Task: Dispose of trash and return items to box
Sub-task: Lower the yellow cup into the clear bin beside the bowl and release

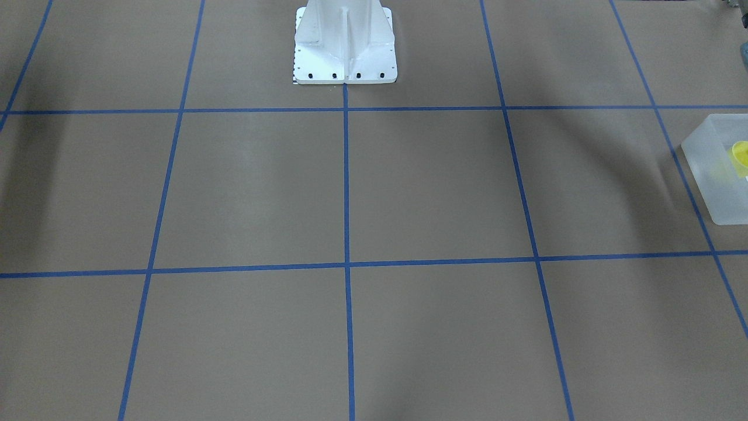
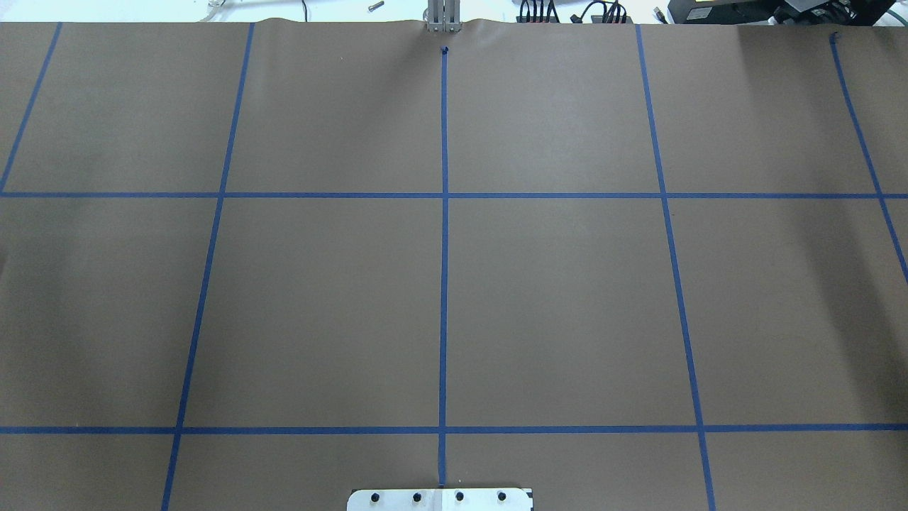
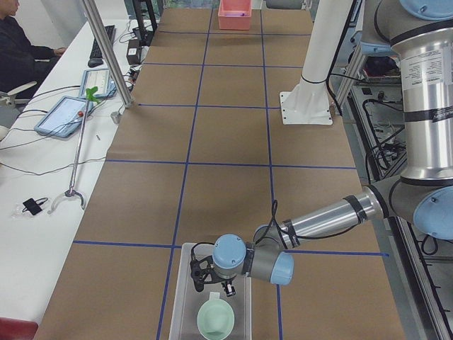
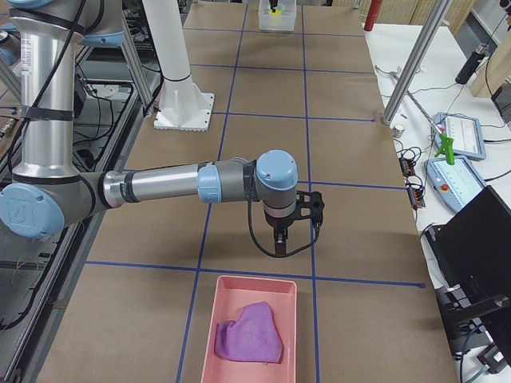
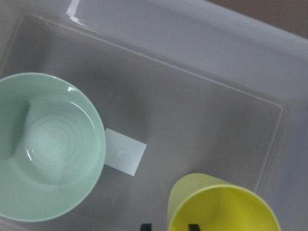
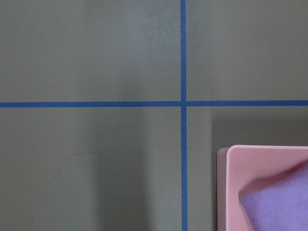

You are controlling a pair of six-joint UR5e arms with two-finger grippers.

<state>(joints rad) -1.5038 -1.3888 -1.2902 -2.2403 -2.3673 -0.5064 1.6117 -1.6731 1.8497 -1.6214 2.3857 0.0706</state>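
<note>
Lightness is what we expect of the small bright yellow tapered plastic cup. It looks thin-walled, stiff enough to keep its shape, smooth and a little slippery, and unlikely to break from a short drop. In the left wrist view it sits low in the frame, within the rectangular translucent frosted-white plastic box. Two dark fingertips show there, one outside the cup's wall and one inside its mouth. We judge the rim wall the right place to pinch, since a squeeze round the tapered body could slide off. The left claw is partly open, not clamped on that wall. The pale mint-green round plastic bowl sits upright on the box floor, apart from the cup, and we expect it to handle much the same.

The box stands at the end of the brown paper tabletop on our left. Its straight walls are close round both items, so we judge straight up to be the safe way out. The right claw hangs over bare paper just beside the pink rectangular tray, which holds a purple cloth. It is wide open. Between the arms, the middle squares give wide room.
</note>
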